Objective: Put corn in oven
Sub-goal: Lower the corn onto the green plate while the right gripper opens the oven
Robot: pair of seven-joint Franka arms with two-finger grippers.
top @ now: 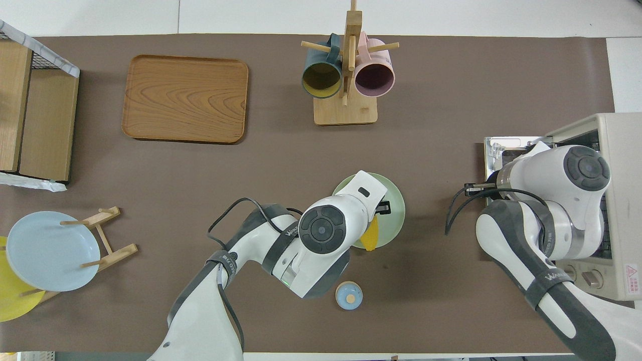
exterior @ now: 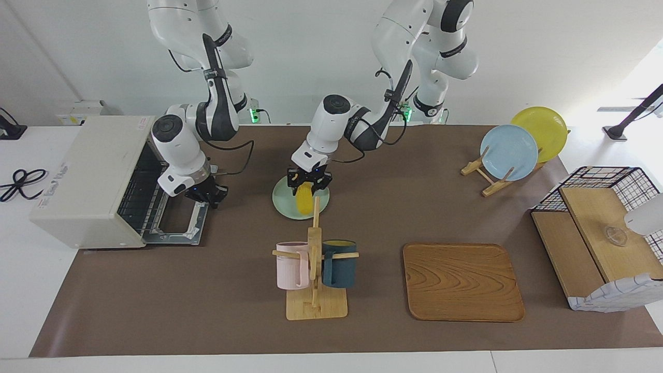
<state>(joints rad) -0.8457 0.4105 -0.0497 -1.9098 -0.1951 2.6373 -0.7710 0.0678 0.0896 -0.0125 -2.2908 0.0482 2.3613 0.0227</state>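
- Corn (exterior: pixel 304 200): yellow cob, clamped about its middle in the left tool (exterior: pixel 309 178), level and just over the green plate (exterior: pixel 282 199). It starts the list as the task's thing; the rest runs across the facing view.
- Oven (exterior: pixel 88 181): cream box at the right arm's end of the worktop (exterior: pixel 207 290), door (exterior: pixel 178 225) dropped nearly flat, wire rack showing inside.
- Right tool (exterior: pixel 207 196): fingers together, empty, at the door's outer edge. It is pushing the door down.
- Green plate: on the worktop, between oven and mid-worktop, under the level cob.
- Left tool: closed on the cob; arm comes in from the left base across the worktop's middle.
- Small blue lid (top: pixel 348 295): on the worktop, nearer to the robots than the plate; seen from overhead only.
- Mug stand (exterior: pixel 315 280): wooden, pink and dark blue mugs on its pegs, farther from the robots than the plate.
- Tray (exterior: pixel 462 282): wooden, bare.
- Plate stand (exterior: pixel 487 173): holds a blue and a yellow plate on edge.
- Shelf basket (exterior: pixel 595 243): wire and wood, at the left arm's end.
- Step in hand, as judged: lower the cob onto the green plate. Doing it well likely means keeping it low and level over the plate, then letting go so it rests there.
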